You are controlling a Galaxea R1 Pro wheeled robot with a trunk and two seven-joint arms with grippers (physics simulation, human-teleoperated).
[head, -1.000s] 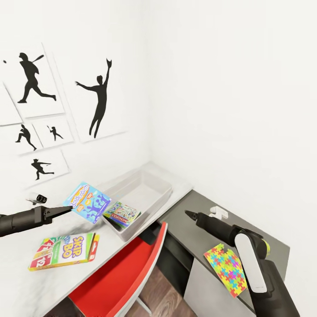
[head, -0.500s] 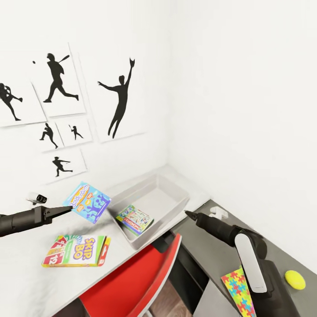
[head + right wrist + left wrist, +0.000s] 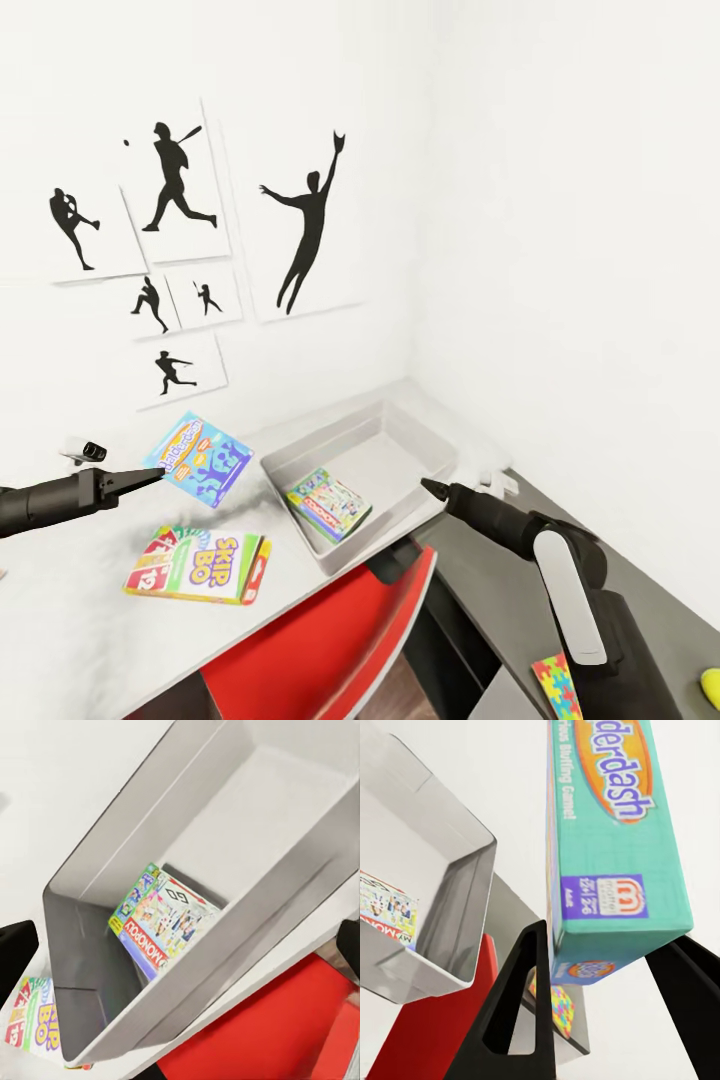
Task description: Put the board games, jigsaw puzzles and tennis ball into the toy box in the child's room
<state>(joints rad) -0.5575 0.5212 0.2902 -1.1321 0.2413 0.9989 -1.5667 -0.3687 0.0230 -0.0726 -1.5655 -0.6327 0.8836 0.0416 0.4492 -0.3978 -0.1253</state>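
The white walls meet in a corner behind the tabletop [image 3: 60, 620], the left one hung with black baseball-player pictures [image 3: 310, 225]. On the pale tabletop, near that corner, sits the grey toy box [image 3: 430, 455], its near long side running along the front edge above the red chair [image 3: 330, 640]. Inside it the Monopoly game [image 3: 328, 504] leans tilted against the near wall at the box's left end; the rest of its floor is bare. The Skip-Bo game [image 3: 200, 566] lies flat on the tabletop left of the box, apart from it and close to the front edge.

The left arm reaches in level from the left, its end effector [image 3: 150, 474] clamped on one end of the small blue game [image 3: 200, 459], which hangs tilted in the air above the tabletop, just left of the box's corner. The right arm stretches forward over the lower dark section, its end effector [image 3: 432, 487] close to the box's right end; how far apart its fingers stand cannot be told.

A jigsaw puzzle [image 3: 556, 684] lies on the dark section beside the right arm, and the tennis ball [image 3: 711, 683] shows at the picture's right edge.
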